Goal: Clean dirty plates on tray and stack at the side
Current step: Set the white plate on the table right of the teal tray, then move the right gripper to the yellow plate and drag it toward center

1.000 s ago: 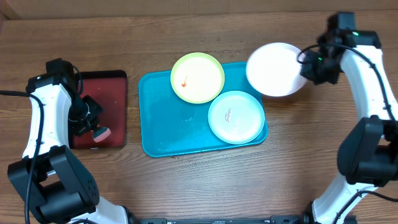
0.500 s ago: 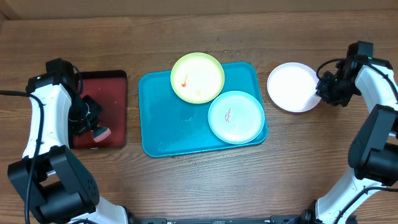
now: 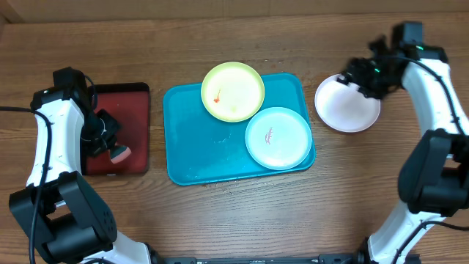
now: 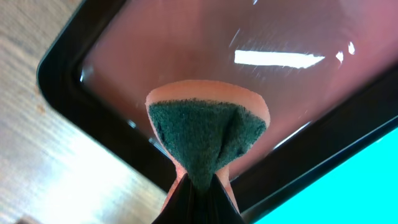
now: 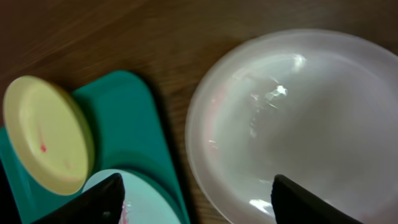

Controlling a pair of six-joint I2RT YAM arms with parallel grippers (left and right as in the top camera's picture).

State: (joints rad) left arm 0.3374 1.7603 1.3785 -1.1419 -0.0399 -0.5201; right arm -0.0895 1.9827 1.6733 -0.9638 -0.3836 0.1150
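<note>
Since half a second ago the right tool (image 3: 359, 73) has swung from the white plate's (image 3: 350, 114) right rim to above its far rim. The plate itself has not shifted. It lies flat on the counter (image 3: 234, 220) toward the right edge, just clear of the teal tray (image 3: 198, 147). This looks like the base of the side stack.

In the wrist view the right tool's fingers stand spread with nothing between them, so it has released the plate.

The yellow-green plate (image 3: 232, 91) overhangs the tray's far rim, and the pale blue plate (image 3: 278, 138) sits in the tray's near right corner. The two touch or slightly overlap, and both carry a small red smear.

The left tool (image 3: 108, 145) is clenched on a sponge (image 4: 208, 134), green scrub face outward. It is parked over the dark red tray (image 3: 128, 110) near the left edge, probably kept ready for wiping.

Only a narrow strip of bare wood separates the white plate from the teal tray's right rim. The near side of the counter offers open room.
</note>
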